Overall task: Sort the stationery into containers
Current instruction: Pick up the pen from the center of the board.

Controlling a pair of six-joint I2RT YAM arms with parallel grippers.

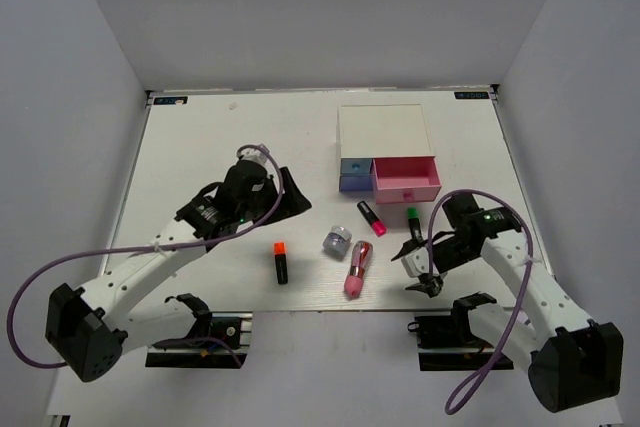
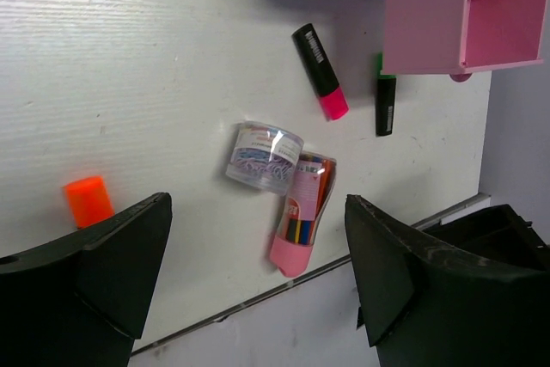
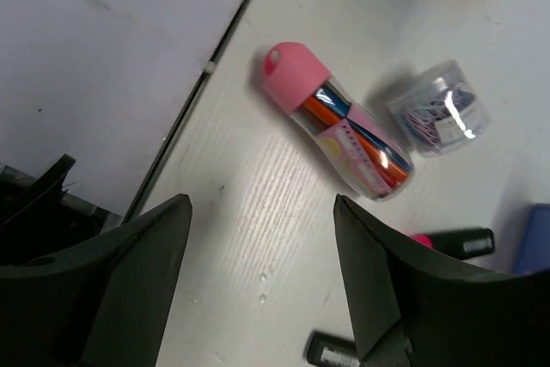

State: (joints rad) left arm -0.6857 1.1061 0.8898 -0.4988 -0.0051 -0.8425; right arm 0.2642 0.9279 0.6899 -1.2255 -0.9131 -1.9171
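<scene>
The orange-capped marker (image 1: 281,260), pink-capped marker (image 1: 371,217), green-capped marker (image 1: 412,220), pink stubby pen case (image 1: 357,269) and small grey round tub (image 1: 337,241) lie on the table in front of the cabinet. The pink drawer (image 1: 405,179) is pulled out; the blue drawer (image 1: 354,175) sits beside it. My left gripper (image 1: 290,197) is open and empty, above the table left of the drawers. My right gripper (image 1: 420,267) is open and empty, right of the pen case. The left wrist view shows the tub (image 2: 264,156) and pen case (image 2: 302,217); the right wrist view shows the pen case (image 3: 339,126).
The white-topped cabinet (image 1: 383,132) stands at the back right of the table. The table's near edge (image 1: 330,311) runs just below the pen case. Grey walls close in the table on three sides.
</scene>
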